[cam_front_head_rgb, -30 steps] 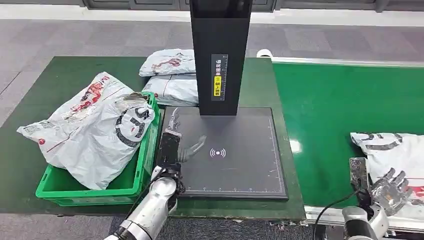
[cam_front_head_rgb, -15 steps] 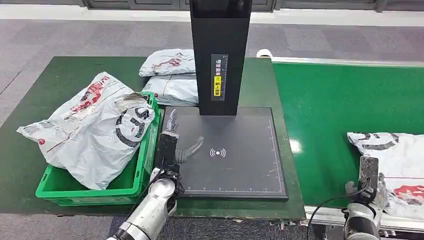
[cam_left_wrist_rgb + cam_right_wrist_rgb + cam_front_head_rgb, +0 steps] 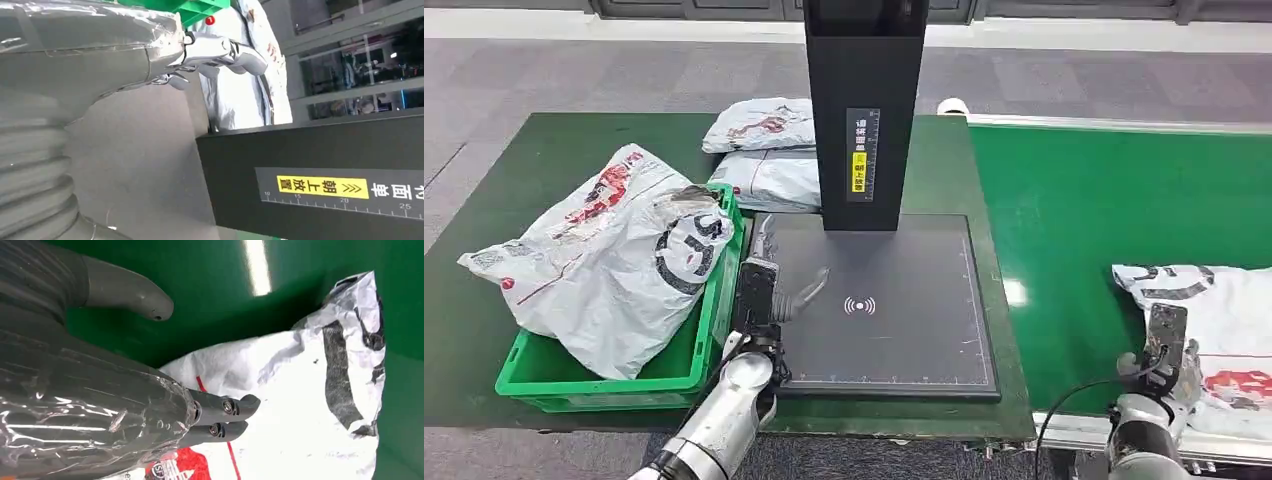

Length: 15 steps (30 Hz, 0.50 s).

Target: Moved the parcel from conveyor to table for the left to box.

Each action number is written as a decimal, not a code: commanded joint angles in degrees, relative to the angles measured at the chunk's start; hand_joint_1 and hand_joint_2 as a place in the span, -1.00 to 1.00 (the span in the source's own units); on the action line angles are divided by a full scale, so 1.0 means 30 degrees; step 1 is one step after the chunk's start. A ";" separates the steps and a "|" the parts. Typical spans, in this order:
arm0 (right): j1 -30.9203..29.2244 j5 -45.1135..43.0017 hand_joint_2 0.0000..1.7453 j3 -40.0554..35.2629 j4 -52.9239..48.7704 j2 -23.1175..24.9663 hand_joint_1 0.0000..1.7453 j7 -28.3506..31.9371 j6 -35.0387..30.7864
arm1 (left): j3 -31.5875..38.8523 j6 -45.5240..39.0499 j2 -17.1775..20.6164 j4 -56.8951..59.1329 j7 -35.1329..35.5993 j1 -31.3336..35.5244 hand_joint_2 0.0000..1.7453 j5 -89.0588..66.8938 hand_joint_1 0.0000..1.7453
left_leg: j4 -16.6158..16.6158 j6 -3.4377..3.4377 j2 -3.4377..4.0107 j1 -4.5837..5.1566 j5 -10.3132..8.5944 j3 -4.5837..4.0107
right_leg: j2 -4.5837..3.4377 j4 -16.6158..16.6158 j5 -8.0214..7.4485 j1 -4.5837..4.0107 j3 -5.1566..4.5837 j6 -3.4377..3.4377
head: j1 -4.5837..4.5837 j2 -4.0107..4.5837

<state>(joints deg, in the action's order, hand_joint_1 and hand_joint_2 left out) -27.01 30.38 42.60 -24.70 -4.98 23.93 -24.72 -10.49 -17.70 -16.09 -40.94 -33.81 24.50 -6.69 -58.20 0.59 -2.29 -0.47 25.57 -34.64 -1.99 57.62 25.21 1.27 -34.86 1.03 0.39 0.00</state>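
A white parcel [image 3: 1224, 310] with black and red print lies on the green conveyor [image 3: 1104, 200] at the far right. My right hand [image 3: 1166, 345] stands edge-on at the parcel's near left side. In the right wrist view its thumb [image 3: 130, 290] is spread away from the dark fingers [image 3: 225, 415], which hang over the parcel [image 3: 310, 405] with nothing held. My left hand [image 3: 766, 282] hovers over the left edge of the black scanner pad [image 3: 904, 330], beside the green box [image 3: 716, 330]. Its fingers [image 3: 220, 47] are extended and hold nothing.
A large white parcel [image 3: 614, 260] fills the green box and spills over its rim. Two more parcels [image 3: 764, 150] lie behind it on the green table [image 3: 544, 150]. A tall black scanner column [image 3: 864, 110] rises at the back of the pad, between green box and conveyor.
My right hand has turned from spread flat to edge-on and shifted onto the parcel's left side. The parcel has drifted slightly left on the conveyor. My left hand barely moved.
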 commanded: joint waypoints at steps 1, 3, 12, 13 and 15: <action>-0.0660 -0.0112 1.00 -0.0075 0.0604 -0.0046 -1.00 0.0594 -0.0259 | 0.0998 0.0294 0.0075 0.1000 0.0063 0.0781 1.00 0.0163 -1.00 | 0.0014 -0.0003 0.0097 0.0002 0.0017 0.0054 | 0.0021 -0.0017 0.0003 -0.0018 0.0042 -0.0033 | 0.0000 0.0000; -0.0396 -0.0109 1.00 -0.0495 0.0273 -0.0045 -1.00 0.0344 -0.0592 | 0.1052 0.0390 0.0090 0.0881 0.0166 0.0713 1.00 0.0176 -1.00 | 0.0009 -0.0002 0.0094 -0.0001 0.0016 0.0040 | 0.0013 -0.0014 0.0000 -0.0019 0.0030 -0.0030 | 0.0000 0.0000; 0.0418 -0.0206 1.00 -0.0885 0.0032 0.0035 -1.00 -0.0059 -0.1301 | 0.1116 0.0460 0.0096 0.0629 0.0266 0.0568 1.00 0.0176 -1.00 | 0.0023 -0.0002 0.0086 -0.0006 0.0020 0.0061 | 0.0031 -0.0030 0.0007 -0.0027 0.0055 -0.0035 | 0.0000 0.0000; 0.0398 -0.0212 1.00 -0.0892 0.0025 0.0035 -1.00 -0.0062 -0.1301 | 0.1117 0.0458 0.0093 0.0623 0.0271 0.0570 1.00 0.0174 -1.00 | 0.0012 -0.0001 0.0068 -0.0002 0.0015 0.0035 | 0.0018 -0.0015 0.0004 -0.0017 0.0029 -0.0025 | 0.0000 0.0000; 0.0398 -0.0212 1.00 -0.0892 0.0025 0.0035 -1.00 -0.0062 -0.1301 | 0.1117 0.0458 0.0093 0.0623 0.0271 0.0570 1.00 0.0174 -1.00 | 0.0009 -0.0001 0.0071 -0.0001 0.0014 0.0029 | 0.0018 -0.0011 0.0003 -0.0014 0.0023 -0.0025 | 0.0000 0.0000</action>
<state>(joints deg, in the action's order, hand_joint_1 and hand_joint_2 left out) -25.35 30.03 42.10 -24.70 -4.98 24.17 -28.43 -9.25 -16.70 -16.30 -40.79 -33.46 24.63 -6.45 -58.20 0.59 -2.30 -0.47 25.57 -34.65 -1.98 57.62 25.21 1.27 -34.86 1.03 0.39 0.00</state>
